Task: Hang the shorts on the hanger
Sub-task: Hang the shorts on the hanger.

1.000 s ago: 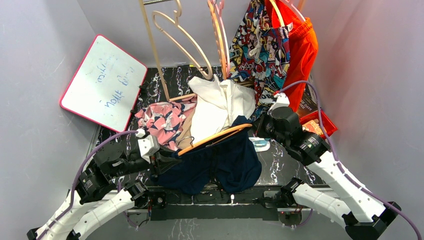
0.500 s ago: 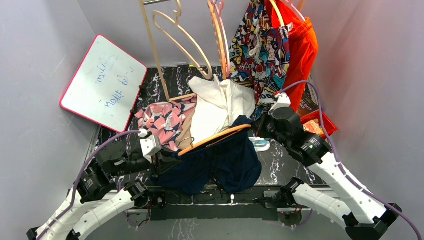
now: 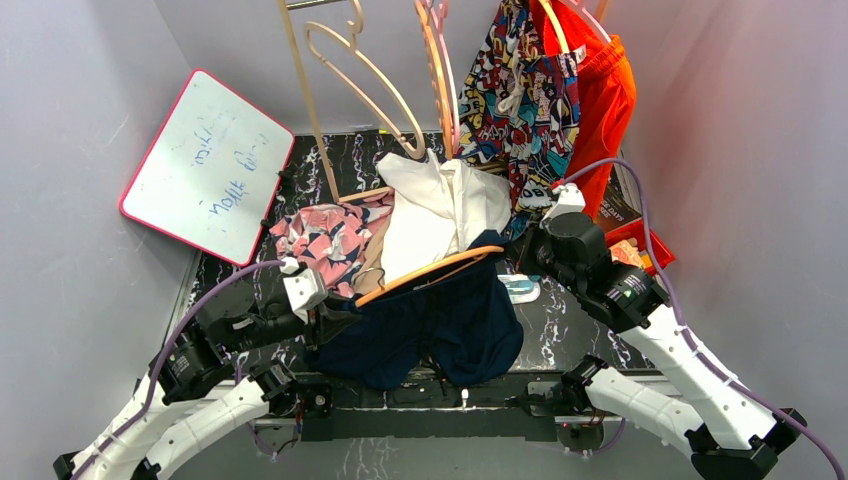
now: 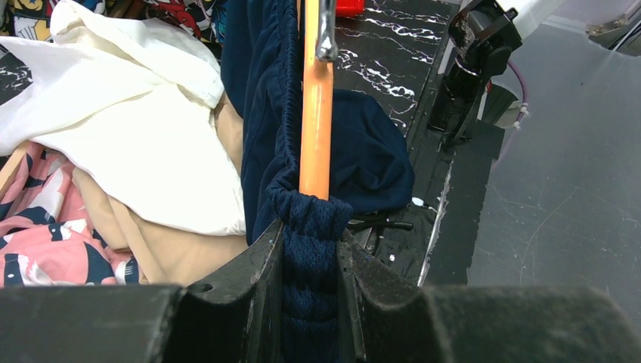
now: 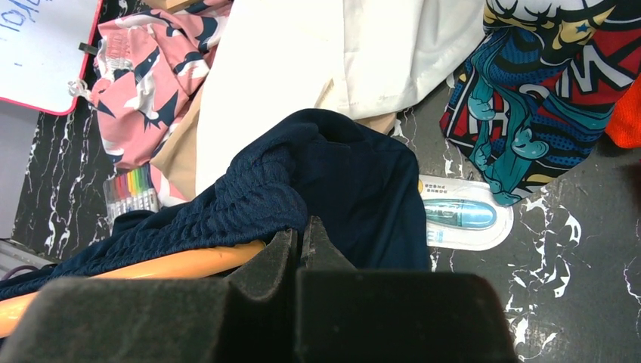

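Note:
The navy shorts hang from the orange-tan hanger, which lies slanted above the table's front. Their elastic waistband runs along the hanger bar. My left gripper is at the hanger's left end, shut on a bunched fold of waistband wrapped over that end. My right gripper is at the hanger's right end. Its jaws are shut, tips pressed against the navy fabric just above the hanger. Nothing shows between them.
A white garment and a pink patterned one lie piled behind the shorts. Comic-print shorts, orange shorts and pale hangers hang at the back. A whiteboard leans at the left. A blue packet lies at the right.
Both wrists have edged slightly to the right. The hanger and shorts stay much as they were, and both grips are unchanged.

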You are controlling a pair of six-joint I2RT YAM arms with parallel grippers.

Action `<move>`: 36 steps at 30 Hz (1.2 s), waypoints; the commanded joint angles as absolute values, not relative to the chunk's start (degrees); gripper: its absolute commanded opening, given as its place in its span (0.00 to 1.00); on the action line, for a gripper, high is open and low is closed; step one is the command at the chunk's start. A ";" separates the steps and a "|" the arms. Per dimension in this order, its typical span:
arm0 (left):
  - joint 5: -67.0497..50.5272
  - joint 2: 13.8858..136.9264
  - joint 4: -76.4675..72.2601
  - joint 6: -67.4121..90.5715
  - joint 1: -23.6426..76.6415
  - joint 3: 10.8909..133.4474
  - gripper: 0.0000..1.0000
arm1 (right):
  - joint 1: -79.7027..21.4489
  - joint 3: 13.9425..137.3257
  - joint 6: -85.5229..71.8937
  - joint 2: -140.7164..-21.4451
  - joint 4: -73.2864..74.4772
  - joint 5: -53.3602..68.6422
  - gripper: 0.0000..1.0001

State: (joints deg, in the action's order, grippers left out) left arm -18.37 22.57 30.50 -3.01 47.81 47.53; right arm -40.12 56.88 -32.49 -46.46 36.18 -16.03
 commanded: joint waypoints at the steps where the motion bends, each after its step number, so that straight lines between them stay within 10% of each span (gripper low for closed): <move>1: -16.49 21.99 32.29 -3.79 47.81 49.84 0.00 | -37.84 60.06 -29.80 -45.69 36.51 -25.83 0.00; 36: -3.36 26.19 31.06 -7.32 47.80 51.42 0.00 | -37.77 65.93 -26.57 -50.66 42.54 -20.70 0.00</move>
State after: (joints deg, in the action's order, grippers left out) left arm -7.46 26.70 30.02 -5.58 47.92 48.49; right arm -39.38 62.50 -28.08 -50.81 42.00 -15.18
